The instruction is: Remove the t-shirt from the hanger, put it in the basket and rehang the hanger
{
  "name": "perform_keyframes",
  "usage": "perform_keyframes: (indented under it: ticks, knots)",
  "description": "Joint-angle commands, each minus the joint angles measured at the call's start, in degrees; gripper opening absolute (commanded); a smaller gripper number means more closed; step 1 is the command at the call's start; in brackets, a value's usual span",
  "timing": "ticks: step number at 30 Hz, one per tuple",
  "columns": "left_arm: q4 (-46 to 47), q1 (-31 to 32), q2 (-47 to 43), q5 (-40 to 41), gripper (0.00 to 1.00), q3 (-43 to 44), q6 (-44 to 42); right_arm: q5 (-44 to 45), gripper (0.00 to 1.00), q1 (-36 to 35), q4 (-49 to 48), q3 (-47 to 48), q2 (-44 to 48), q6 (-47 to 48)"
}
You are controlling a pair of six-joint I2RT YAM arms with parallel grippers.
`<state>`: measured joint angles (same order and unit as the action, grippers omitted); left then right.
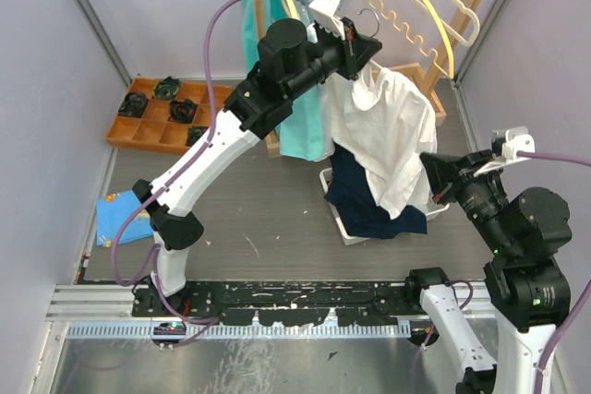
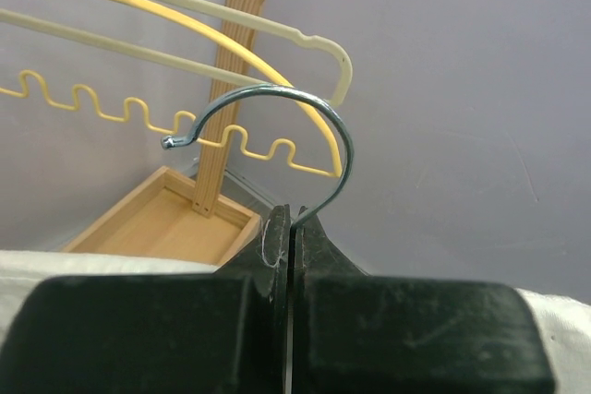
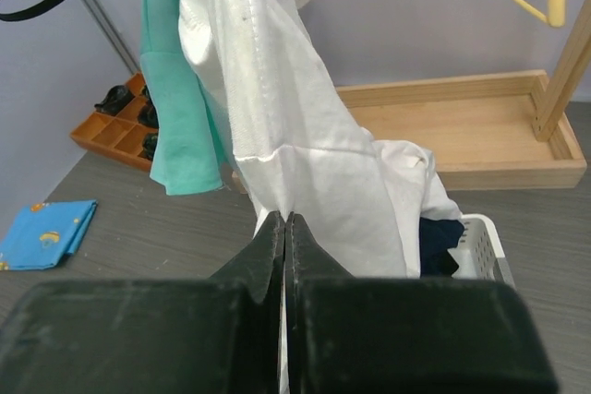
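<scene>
T-shirt (image 1: 388, 131) hung long-ways, top up at the left gripper (image 2: 291, 237), lower end slanting over the basket (image 1: 340, 214) toward the right gripper (image 3: 284, 228), which pinched the white fabric. The left wrist and top external views showed the hanger hook (image 2: 272, 89) (bare metal) clamped in the left gripper.
</scene>
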<state>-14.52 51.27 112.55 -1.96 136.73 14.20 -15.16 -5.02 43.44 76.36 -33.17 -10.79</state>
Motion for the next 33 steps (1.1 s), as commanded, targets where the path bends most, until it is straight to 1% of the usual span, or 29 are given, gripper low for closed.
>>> perform_keyframes:
  ticks: [1, 11, 15, 18, 22, 25, 26, 30, 33]
  knots:
    - [1.16, 0.04, -2.88, 2.53, 0.00, 2.20, 1.11, 2.95, 0.01, -0.13, 3.93, -1.54, 4.61, -2.30]
    - [0.64, -0.63, -2.13, 3.14, 0.00, 5.17, 1.58, 9.13, 0.01, -0.08, 19.28, -4.28, 12.95, -7.40]
    - [0.52, -1.14, -2.63, 2.35, 0.00, 5.01, 1.25, 11.14, 0.01, -0.08, 21.67, -3.93, 13.83, -7.77]
    - [1.29, -1.27, -3.02, -0.24, 0.00, 4.24, 0.14, 10.24, 0.02, -0.08, 19.56, -3.29, 13.52, -7.01]
    - [2.36, -1.29, -4.22, -5.91, 0.00, 1.03, -1.57, 8.79, 0.22, -0.07, 12.68, -1.19, 12.40, -4.98]
    - [2.77, -1.23, -5.28, -8.05, 0.00, -1.99, -2.02, 7.25, 0.36, -0.08, 8.98, 1.21, 10.51, -3.04]
    - [2.83, -1.22, -5.53, -8.71, 0.00, -2.79, -2.06, 6.72, 0.43, -0.08, 8.10, 1.94, 9.74, -2.47]
    - [2.89, -1.16, -6.11, -11.49, 0.00, -4.38, -2.49, 5.25, 0.47, -0.02, 5.35, 4.07, 6.83, -0.97]
    - [2.79, -0.96, -6.20, -13.64, 0.00, -4.82, -2.86, 3.91, 0.48, -0.08, 2.80, 4.66, 4.88, -0.39]
